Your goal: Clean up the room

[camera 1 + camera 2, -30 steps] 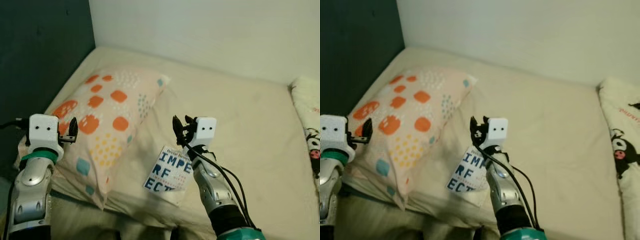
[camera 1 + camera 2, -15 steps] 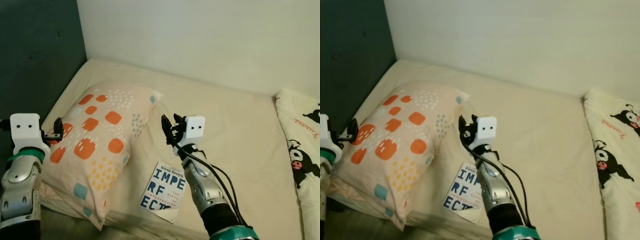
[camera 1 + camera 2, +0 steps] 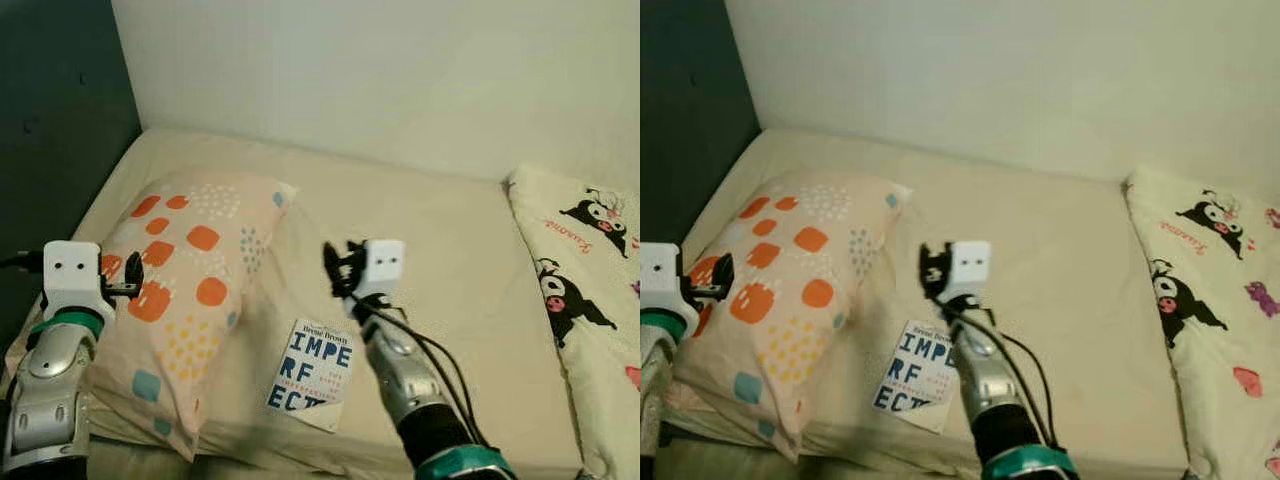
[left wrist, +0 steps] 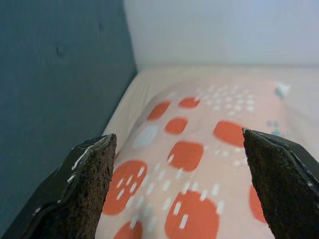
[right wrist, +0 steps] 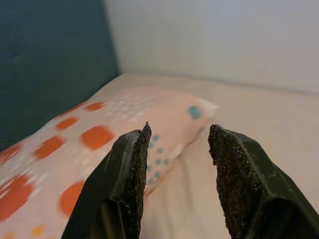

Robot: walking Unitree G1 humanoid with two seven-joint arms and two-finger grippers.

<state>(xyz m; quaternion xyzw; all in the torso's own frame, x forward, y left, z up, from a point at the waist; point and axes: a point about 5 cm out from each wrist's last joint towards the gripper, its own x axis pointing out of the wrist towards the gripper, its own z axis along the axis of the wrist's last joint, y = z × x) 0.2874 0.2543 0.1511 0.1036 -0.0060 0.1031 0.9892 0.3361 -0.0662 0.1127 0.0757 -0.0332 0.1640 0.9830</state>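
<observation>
Left eye view: the camera has swung right since a second ago, bringing a cartoon-print blanket into sight, so more of the bed awaits tidying. The book lies near the bed's front edge beside the spotted pillow. The right end effector hovers above it; the left end effector hangs over the pillow.

Left wrist view: fingers spread wide, empty.

Right wrist view: fingers apart, holding nothing.
</observation>
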